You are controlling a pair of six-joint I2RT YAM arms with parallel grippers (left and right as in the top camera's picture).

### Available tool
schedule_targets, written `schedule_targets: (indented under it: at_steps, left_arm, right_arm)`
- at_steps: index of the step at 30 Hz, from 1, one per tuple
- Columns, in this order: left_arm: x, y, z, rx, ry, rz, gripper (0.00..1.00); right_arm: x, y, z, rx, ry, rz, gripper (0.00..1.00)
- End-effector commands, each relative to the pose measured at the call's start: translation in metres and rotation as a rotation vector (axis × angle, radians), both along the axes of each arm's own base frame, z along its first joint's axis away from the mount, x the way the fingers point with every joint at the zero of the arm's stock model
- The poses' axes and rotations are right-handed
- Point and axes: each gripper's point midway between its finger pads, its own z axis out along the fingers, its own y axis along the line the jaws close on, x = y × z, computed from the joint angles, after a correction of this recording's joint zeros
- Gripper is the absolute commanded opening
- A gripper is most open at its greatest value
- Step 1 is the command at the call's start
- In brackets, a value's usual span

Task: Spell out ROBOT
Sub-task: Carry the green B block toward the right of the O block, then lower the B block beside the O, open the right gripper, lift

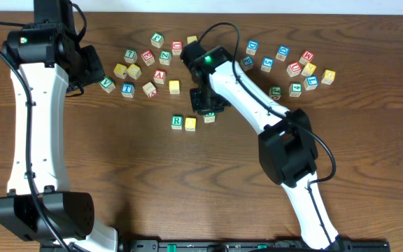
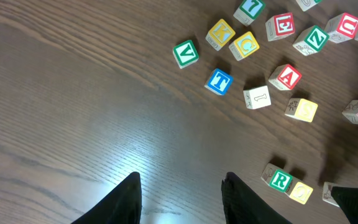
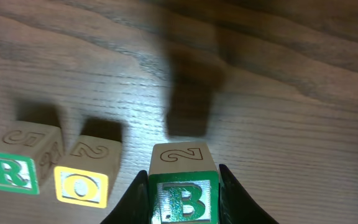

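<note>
A green-framed R cube [image 1: 177,122] and a yellow O cube [image 1: 190,123] sit side by side on the table. In the right wrist view the R cube [image 3: 9,172] and the O cube [image 3: 81,185] show at lower left. My right gripper [image 3: 184,199] is shut on the green-framed B cube [image 3: 184,198], just right of the O with a small gap. Overhead, the B cube [image 1: 208,117] peeks out under the right gripper [image 1: 207,106]. The blue-framed T cube [image 2: 219,81] and a second yellow-faced cube [image 2: 301,109] lie in the loose group. My left gripper [image 2: 182,202] is open over bare wood.
Loose letter cubes are scattered along the back of the table: a cluster at back left [image 1: 142,59] and another at back right [image 1: 296,66]. The right arm [image 1: 257,105] stretches across the middle. The left arm [image 1: 37,105] runs down the left side.
</note>
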Motion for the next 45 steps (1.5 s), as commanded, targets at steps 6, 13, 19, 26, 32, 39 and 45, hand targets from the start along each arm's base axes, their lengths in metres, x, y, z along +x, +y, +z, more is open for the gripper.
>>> schedule_targets:
  at_steps: [6,13,19,26,32,39,45]
  left_arm:
    - [-0.001,0.001,0.003,0.000,-0.008,0.010,0.41]
    - [-0.001,0.001,0.003,0.000,-0.007,0.010,0.42]
    - [-0.001,0.001,0.003,0.000,-0.007,0.010,0.42]
    - [-0.002,0.001,0.002,0.000,-0.007,0.010,0.42]
    - [-0.002,0.001,0.002,0.000,-0.006,0.010,0.41]
    - [-0.002,0.001,0.002,-0.001,-0.003,0.010,0.42]
    - [-0.002,0.001,0.002,-0.001,-0.003,0.010,0.42]
  right_arm:
    - [-0.011,0.015,0.002,-0.036,-0.037,-0.031,0.19]
    - [-0.024,0.019,-0.006,-0.054,-0.015,-0.024,0.19]
    - [-0.025,0.021,-0.012,-0.053,-0.016,-0.023,0.19]
    - [-0.020,0.026,-0.016,-0.038,-0.035,-0.022,0.19]
    - [-0.018,0.025,-0.016,-0.043,-0.046,-0.023,0.19]
    - [-0.018,0.025,-0.016,-0.049,-0.045,-0.021,0.21]
    - [-0.020,0.027,-0.016,-0.051,-0.048,-0.013,0.24]
